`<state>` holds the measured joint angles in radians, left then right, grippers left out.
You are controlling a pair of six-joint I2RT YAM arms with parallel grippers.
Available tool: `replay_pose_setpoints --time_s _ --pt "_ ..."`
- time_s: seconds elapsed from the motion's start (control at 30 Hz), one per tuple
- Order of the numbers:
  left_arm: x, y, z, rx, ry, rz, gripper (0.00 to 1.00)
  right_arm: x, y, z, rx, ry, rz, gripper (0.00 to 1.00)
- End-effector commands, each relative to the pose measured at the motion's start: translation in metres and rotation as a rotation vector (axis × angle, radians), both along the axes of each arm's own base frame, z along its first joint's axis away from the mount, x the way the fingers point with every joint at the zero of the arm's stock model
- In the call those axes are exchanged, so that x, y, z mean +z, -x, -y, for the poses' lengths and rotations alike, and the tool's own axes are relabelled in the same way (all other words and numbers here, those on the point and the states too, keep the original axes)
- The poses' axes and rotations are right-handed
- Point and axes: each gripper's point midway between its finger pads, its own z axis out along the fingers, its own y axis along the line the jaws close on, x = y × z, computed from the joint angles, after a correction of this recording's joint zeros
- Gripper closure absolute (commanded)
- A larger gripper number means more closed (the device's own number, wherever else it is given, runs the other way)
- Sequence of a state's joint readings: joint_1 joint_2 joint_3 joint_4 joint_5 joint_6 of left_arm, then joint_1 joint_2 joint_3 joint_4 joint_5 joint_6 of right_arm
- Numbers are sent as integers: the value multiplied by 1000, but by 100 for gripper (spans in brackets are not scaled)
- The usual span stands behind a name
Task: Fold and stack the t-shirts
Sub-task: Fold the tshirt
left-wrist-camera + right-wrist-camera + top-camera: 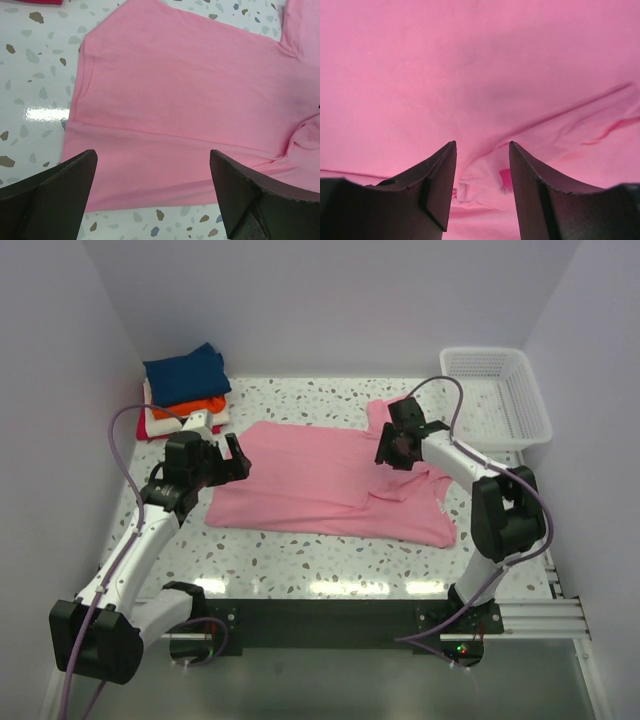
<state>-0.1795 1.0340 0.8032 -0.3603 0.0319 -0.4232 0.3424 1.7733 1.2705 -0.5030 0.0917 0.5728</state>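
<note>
Back left: the stack of folded t-shirts (185, 388), navy on top, is judged finished. The left end effector (152, 155) hangs fully spread over the pink t-shirt (320, 480) at its left edge, holding nothing. That shirt lies spread in the middle, its folding largely outstanding. The right end effector (482, 145) stands half parted above a cloth pucker, apparently not gripping it. A white basket (497, 390) sits back right. The speckled desk (300, 565) is glossy; the walls (330, 310) are plain and pale.

The pink shirt (330, 485) is matt cloth, the tabletop (285, 562) glossy and speckled.
</note>
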Motion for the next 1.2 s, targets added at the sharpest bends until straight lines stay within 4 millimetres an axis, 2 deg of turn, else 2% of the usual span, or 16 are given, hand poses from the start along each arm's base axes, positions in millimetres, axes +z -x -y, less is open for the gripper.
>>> replay_pose_setpoints --time_s 0.0,0.07,0.1,0.17,0.2,0.27,0.3,0.43,0.6,0.8,1.07,1.17 --pt "0 -2 0 -19 -24 18 0 39 17 22 -21 76 62 50" --pt "0 -1 1 -20 -23 20 0 38 30 25 -20 68 61 52" --pt "0 -1 1 -23 -22 20 0 33 44 29 -18 67 50 53" --pt "0 -1 2 -24 -21 19 0 24 58 29 0 49 30 55" --pt "0 -1 3 -28 -19 18 0 12 72 32 10 54 -2 57" --pt "-1 -1 3 -31 -19 13 0 8 83 33 21 49 -7 59" --pt "-1 -1 4 -31 -17 14 0 -1 92 35 26 60 -30 60" --pt "-1 -1 5 -34 -17 11 0 -15 104 37 46 76 -62 64" --pt "-3 -1 4 -34 -19 8 0 -27 97 35 52 102 -80 66" --pt "-2 -1 3 -28 -25 11 0 -37 77 30 49 132 -98 67" --pt "-3 0 3 -29 -31 7 0 -18 46 22 29 138 -42 66" --pt "-4 -1 3 -29 -31 6 0 -17 35 19 31 138 -41 66"
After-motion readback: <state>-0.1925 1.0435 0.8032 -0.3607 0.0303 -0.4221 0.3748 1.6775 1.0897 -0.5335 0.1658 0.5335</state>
